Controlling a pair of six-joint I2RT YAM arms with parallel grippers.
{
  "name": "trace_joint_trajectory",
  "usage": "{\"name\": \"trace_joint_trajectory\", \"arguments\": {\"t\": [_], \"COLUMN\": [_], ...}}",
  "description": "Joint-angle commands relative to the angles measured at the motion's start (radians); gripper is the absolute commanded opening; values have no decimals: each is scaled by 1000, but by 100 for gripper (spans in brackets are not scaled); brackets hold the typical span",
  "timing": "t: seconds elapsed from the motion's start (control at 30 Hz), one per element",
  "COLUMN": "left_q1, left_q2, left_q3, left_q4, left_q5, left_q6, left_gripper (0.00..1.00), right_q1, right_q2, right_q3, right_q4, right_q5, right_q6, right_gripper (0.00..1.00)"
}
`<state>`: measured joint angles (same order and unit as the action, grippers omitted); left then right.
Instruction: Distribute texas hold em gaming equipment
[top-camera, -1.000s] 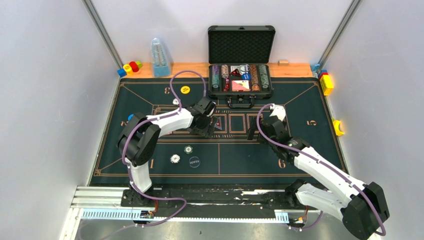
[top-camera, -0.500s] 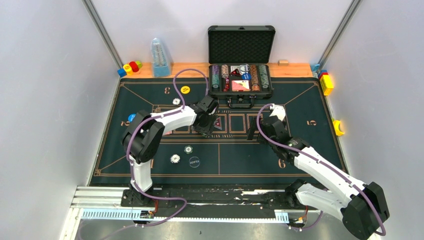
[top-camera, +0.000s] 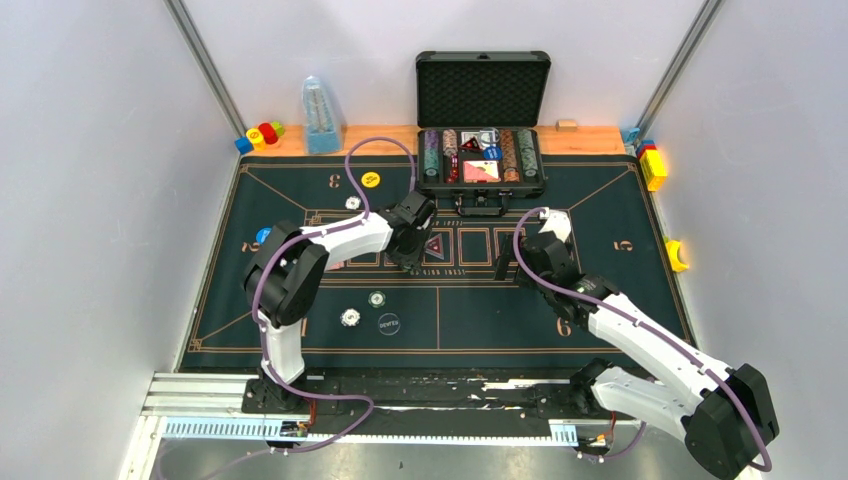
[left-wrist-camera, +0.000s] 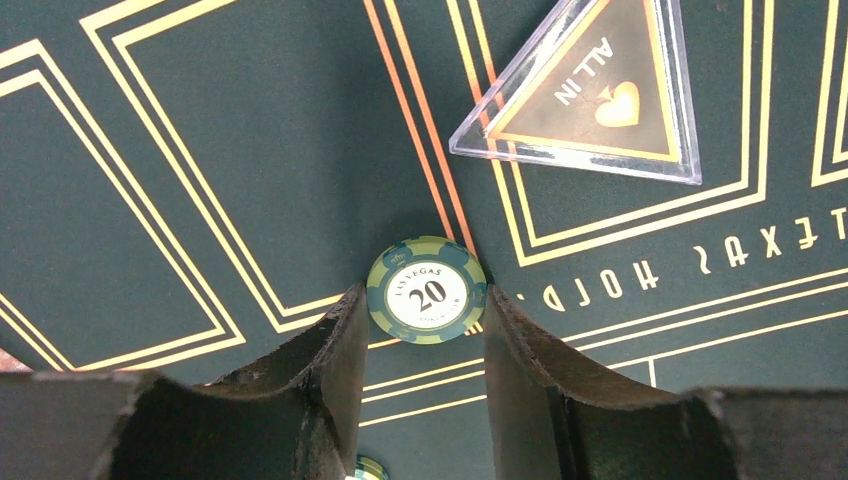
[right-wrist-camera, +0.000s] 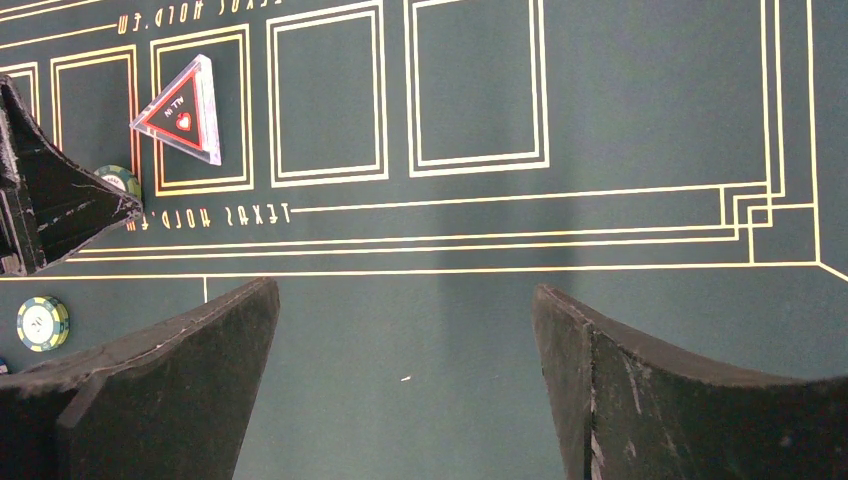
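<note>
Left claw (left-wrist-camera: 422, 297) is shut on a green chip (left-wrist-camera: 427, 291), with the tips pinching its rim from both sides. The chip lies flat on the felt mat (left-wrist-camera: 200, 150), on the gold border lines at a lower corner of one of the card boxes at mat centre. The grip is low and edge-on, probably because a flat chip offers no other purchase. It could be a pick or a placement; I cannot tell which.

Right claw (right-wrist-camera: 405, 288) is spread wide with nothing in it, hanging over the bare mat right of centre. It is likely parked clear of the working arm.

Writing:
- The chip face reads "LAS VEGAS" over "20".
- The clear all-in triangle (left-wrist-camera: 585, 95) sits inside one card box, near the chip but apart from it. It reads "ALL IN" with a small suit symbol.
- The mat print reads "TEXAS HOLD", upside down in the wrist views.
- Seat numbers 5 and 6 are legible on the right side of the mat in the top view.
- The dealer button (top-camera: 389, 324), a dark disc, has white lettering too small to read for sure.

Two more chips (top-camera: 350, 317) lie just left of the button near the left arm's seat, so that seat looks already served. The open case (top-camera: 483, 90) at the far mat edge holds the chip rows and is probably the supply.
</note>
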<state>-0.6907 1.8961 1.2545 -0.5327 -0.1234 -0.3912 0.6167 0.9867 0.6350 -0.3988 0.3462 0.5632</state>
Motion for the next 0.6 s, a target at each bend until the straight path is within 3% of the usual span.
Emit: {"name": "trace_joint_trajectory", "arguments": {"t": [0.0, 0.23, 0.57], "left_q1": [-11, -9, 41], "left_q2": [-12, -118, -118], "left_q3": [-27, -18, 47], "left_q4": [53, 81, 51], "left_q5": [2, -96, -201], "left_q6": [-63, -77, -59], "left_gripper": [0, 0, 0], "right_q1": [-2, -2, -2], "right_q2": [-21, -22, -20], "right_q3": [-3, -4, -4], "right_q4": [36, 37, 39], "right_q5": [4, 9, 10], "right_q6": [-2, -2, -3], "right_gripper": [100, 100, 100]}}
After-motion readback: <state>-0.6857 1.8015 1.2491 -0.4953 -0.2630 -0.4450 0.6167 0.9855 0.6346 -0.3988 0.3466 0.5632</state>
